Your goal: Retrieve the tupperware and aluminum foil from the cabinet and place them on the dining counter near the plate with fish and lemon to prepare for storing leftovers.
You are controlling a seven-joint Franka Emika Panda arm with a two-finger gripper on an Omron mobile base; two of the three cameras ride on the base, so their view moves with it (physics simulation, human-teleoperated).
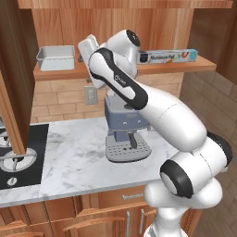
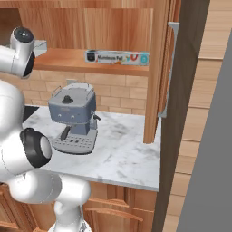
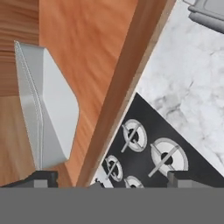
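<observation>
Tupperware (image 3: 46, 109): on the cabinet shelf (image 1: 83, 71), left end, lying left of the gripper (image 3: 111, 179), whose jaws are spread wide and empty, the tub's long side running along the hand's approach, off-centre between the fingertips.

Two base cameras, one hand camera.
Both base views look forward and down at the cabinet shelf (image 1: 139, 70) and coffee machine (image 2: 73, 118); hand view looks closely down over the shelf edge at the stove (image 3: 148, 153).
</observation>
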